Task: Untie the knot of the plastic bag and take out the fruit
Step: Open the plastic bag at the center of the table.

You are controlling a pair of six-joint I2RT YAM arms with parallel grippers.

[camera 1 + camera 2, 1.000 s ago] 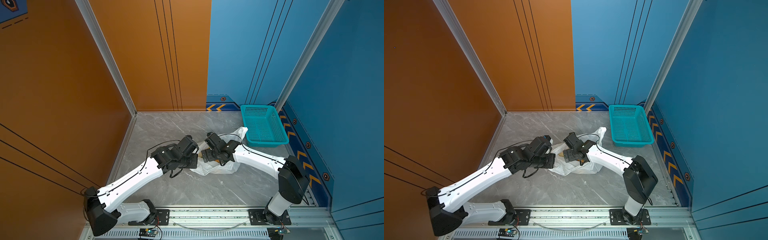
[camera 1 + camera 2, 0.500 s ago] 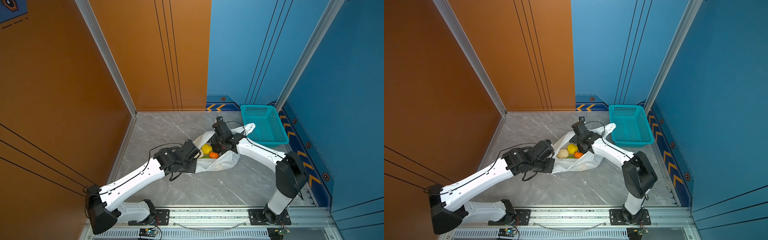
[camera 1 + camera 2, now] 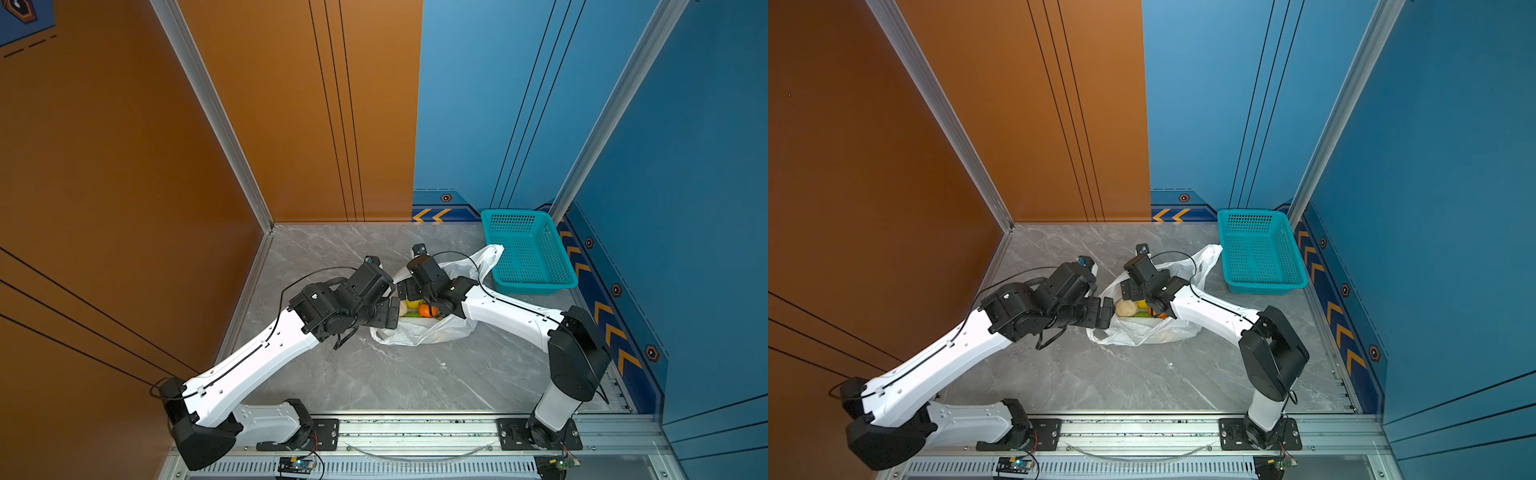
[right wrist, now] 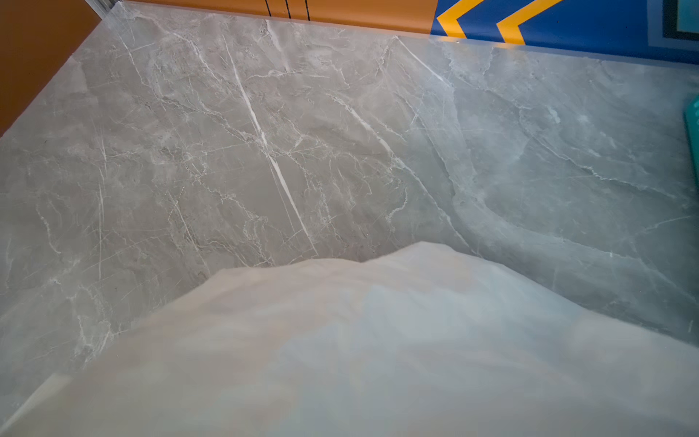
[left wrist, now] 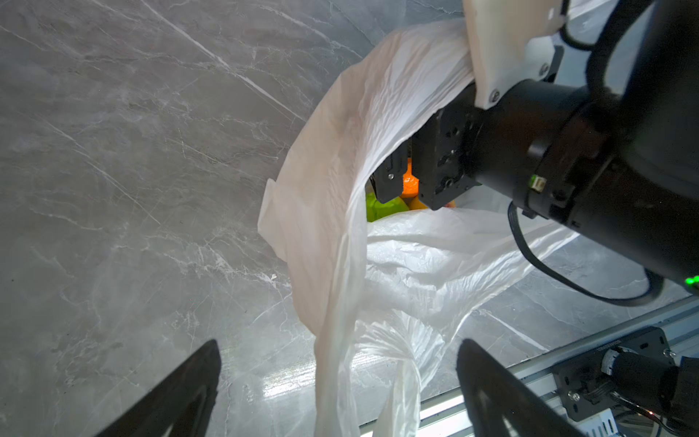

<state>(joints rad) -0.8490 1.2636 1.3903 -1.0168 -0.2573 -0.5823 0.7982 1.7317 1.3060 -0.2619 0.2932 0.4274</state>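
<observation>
Plastic bag [image 3: 419, 332]: untied, mouth open, on marble surface [image 3: 374, 374]; fruit [image 3: 1126, 308] inside.
Left end effector [image 5: 339, 342]: wide, handle loop [image 5: 336, 302] loose between.
Right end effector [image 5: 404, 185]: wide, within mouth.
Advice: straddle orange [image 3: 427, 310]; avoid pinching film.

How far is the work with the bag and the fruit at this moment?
Done: the plastic bag looks untied, its mouth gaping. In hand: the open right gripper reaches into the mouth by the orange fruit, gripping nothing visible; the open left gripper straddles a loose bag strip. Left: all visible fruit, the cream knobbly fruit included, lies inside; none is out.
</observation>
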